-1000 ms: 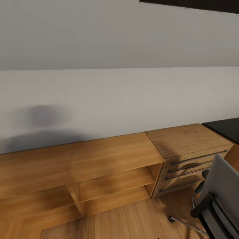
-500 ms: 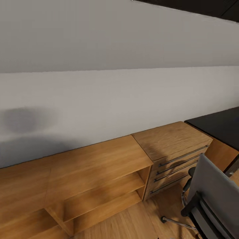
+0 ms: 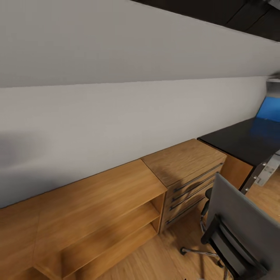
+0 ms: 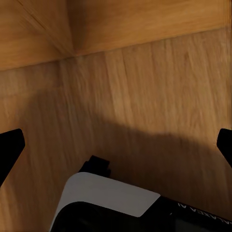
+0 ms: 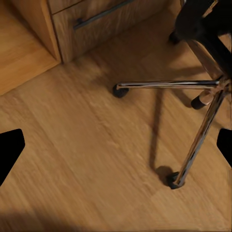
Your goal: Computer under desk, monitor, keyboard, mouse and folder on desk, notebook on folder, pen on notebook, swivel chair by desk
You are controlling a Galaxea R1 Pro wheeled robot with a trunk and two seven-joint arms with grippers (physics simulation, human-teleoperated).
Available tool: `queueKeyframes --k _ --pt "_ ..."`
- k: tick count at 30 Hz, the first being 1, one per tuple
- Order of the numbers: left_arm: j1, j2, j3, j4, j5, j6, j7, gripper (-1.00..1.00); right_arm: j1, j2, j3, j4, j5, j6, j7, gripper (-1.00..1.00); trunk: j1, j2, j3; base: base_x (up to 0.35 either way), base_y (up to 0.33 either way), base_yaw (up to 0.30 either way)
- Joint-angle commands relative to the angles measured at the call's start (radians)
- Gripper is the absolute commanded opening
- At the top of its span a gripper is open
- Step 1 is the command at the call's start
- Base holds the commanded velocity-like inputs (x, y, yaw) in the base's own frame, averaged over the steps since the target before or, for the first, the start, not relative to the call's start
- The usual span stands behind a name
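Observation:
The swivel chair (image 3: 237,221) stands at the lower right of the head view with its grey back toward me. Its chrome star base (image 5: 193,92) and castors show on the wood floor in the right wrist view. Behind the chair, the glossy black top of the desk (image 3: 241,142) reaches in from the right. My left gripper (image 4: 116,147) is open over bare floor, its black fingertips (image 4: 9,150) wide apart. My right gripper (image 5: 116,147) is open too, hanging above the floor beside the chair's base, with nothing between its fingertips (image 5: 9,150).
Low oak shelving (image 3: 97,210) and an oak drawer unit (image 3: 186,167) line the sloped grey wall left of the desk. A blue panel (image 3: 269,110) sits at the far right above the desktop. Part of my own base (image 4: 106,198) shows below the left gripper.
The head camera has turned right, so the whole picture slid left. More of the desk and chair now show, and the blue panel has come into view.

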Motion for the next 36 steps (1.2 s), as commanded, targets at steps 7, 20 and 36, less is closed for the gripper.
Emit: queueKeyframes --k 7,20,36 --pt "0.0 0.0 -0.009 -0.001 0.007 -0.003 0.006 1.0 -0.001 0.0 0.008 0.0 -0.003 -0.001 -0.007 1.0 0.0 -0.001 -0.001 0.004 0.007 -0.3" --pt "0.0 0.0 -0.008 0.0 0.007 -0.003 0.006 1.0 -0.001 0.0 0.008 0.0 -0.003 -0.001 -0.007 1.0 0.0 -0.001 -0.001 0.0 0.0 -0.3" --pt "0.0 0.0 -0.009 0.002 0.007 -0.003 0.006 1.0 -0.001 0.0 0.008 0.0 -0.003 -0.001 -0.007 1.0 0.0 -0.001 -0.001 0.0 0.0 -0.3"
